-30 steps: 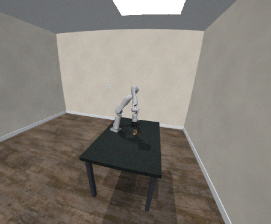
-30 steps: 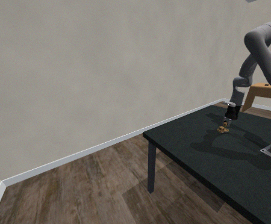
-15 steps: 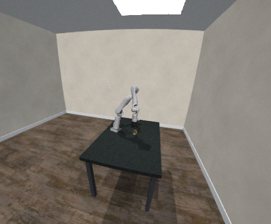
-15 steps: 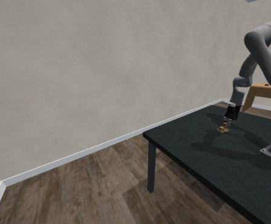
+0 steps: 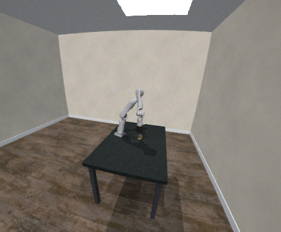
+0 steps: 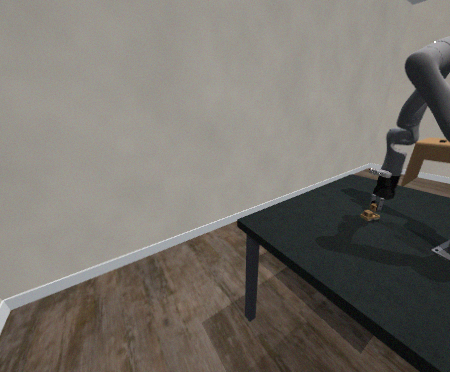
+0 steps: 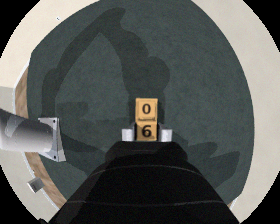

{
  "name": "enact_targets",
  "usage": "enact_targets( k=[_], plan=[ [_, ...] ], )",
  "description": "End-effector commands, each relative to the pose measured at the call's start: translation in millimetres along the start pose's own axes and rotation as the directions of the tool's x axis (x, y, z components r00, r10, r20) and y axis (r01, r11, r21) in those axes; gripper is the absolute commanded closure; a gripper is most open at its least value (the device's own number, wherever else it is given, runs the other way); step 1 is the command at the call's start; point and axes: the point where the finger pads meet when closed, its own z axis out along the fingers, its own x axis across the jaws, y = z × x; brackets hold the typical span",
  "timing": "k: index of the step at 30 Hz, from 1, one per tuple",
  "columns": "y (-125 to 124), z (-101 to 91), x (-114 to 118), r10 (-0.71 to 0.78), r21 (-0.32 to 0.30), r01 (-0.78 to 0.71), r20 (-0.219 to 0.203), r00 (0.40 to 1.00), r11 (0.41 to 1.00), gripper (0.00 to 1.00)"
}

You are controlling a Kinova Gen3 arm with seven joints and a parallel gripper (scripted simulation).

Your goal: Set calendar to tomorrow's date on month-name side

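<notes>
In the wrist view one wooden cube (image 7: 141, 105) shows a black 0, upright in the picture. Nearer the hand a second cube (image 7: 140, 131) (image 6: 373, 207) shows a 6, also upright there. My gripper (image 7: 146, 128) (image 6: 377, 203) has a finger on each side of the 6 cube and looks shut on it. In the exterior view this cube stands higher than the small wooden tray (image 6: 375, 217), and the other cube (image 6: 368, 214) sits low in the tray. Small dark marks between the cubes are unreadable. The month's name and the front digits cannot be read.
The tray stands on the dark table (image 5: 126, 159) (image 6: 302, 240). The arm's base (image 5: 120, 134) (image 7: 53, 140) is at the table's side, left in the top view. A wooden stool (image 6: 432, 150) stands behind the table. The arm's shadow falls across the table top.
</notes>
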Motion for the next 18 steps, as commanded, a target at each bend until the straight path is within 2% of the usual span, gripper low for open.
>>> enact_targets(
  k=[1,18],
  plan=[
    [0,0.9,0,0.001,0.000,-0.001,0.000,1.000,1.000,0.43],
    [0,12.9,0,0.001,0.000,-0.001,0.000,1.000,1.000,0.43]
  ],
)
